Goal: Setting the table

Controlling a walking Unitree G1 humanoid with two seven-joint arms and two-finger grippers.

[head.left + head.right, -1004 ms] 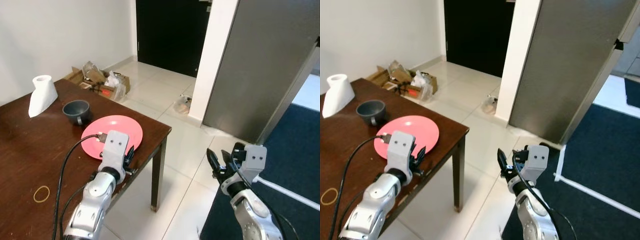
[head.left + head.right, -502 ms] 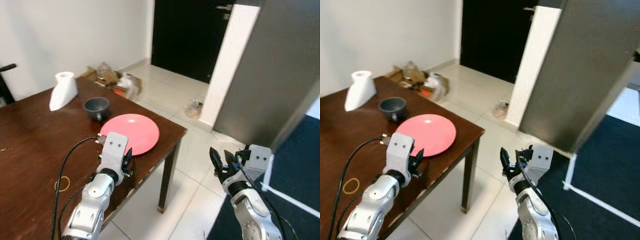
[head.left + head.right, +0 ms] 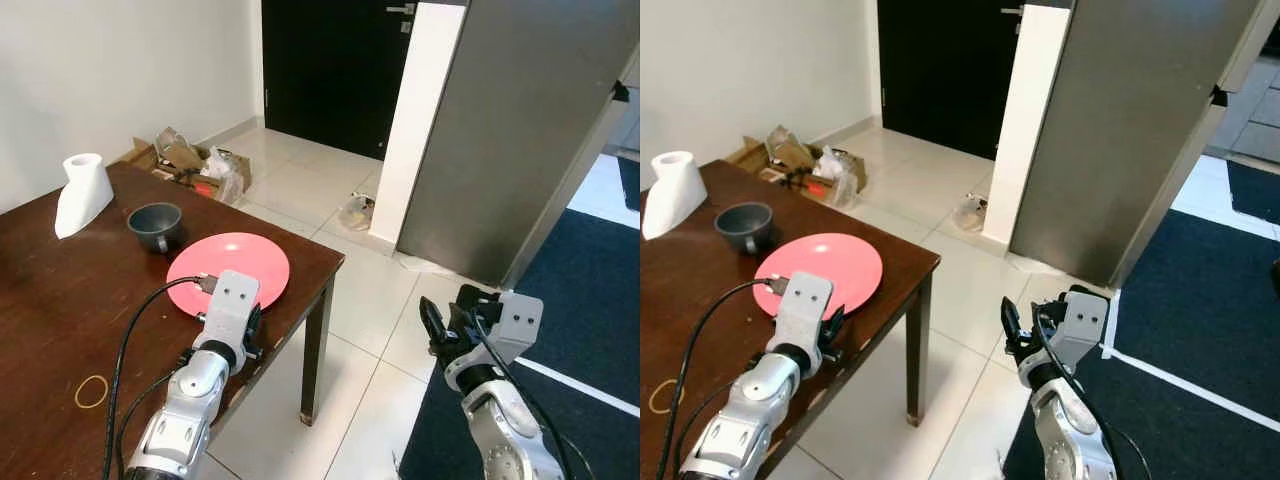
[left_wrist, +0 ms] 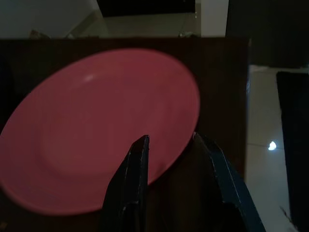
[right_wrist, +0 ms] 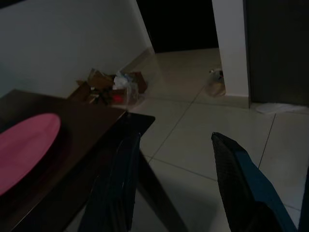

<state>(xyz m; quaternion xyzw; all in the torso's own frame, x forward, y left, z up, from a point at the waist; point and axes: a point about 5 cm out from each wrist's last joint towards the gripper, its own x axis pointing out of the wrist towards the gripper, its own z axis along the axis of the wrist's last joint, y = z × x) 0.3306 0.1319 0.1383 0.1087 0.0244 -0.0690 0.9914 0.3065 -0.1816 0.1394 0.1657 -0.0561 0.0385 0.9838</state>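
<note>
A dark brown wooden table [image 3: 60, 300] stands against a white wall, its near corner jutting toward a pale tiled floor [image 3: 350, 290]. A pink plate [image 3: 228, 273] lies flat near that corner, close to the table's edge. Just beyond it sits a dark grey cup [image 3: 154, 225] with its handle turned toward the camera, and further back a white paper towel roll [image 3: 82, 195] leans at a tilt. A yellow rubber band [image 3: 91, 390] lies on the wood, well apart from the plate.

The left gripper [image 4: 169, 145] hovers over the near rim of the plate, its two black fingers [image 4: 137, 164] spread a little; one tip shows over the pink surface and the other just past the rim over the dark wood. Whether either tip touches the plate is hard to tell from the dim wrist view. A black cable [image 3: 140, 320] loops from the wrist back along the silver arm.

The right gripper [image 5: 169, 140] hangs off the table's side above the tiles, fingers spread wide and holding nothing, pointing toward the table corner.

Beyond the table, a pile of cardboard and plastic bags [image 3: 195, 165] sits on the floor by the wall, before a dark doorway [image 3: 330, 70]. A small bag [image 3: 357, 211] lies at the foot of a white pillar [image 3: 420, 110], beside a large grey panel [image 3: 530, 130]. A dark blue carpet [image 3: 590, 330] covers the floor on the right.
</note>
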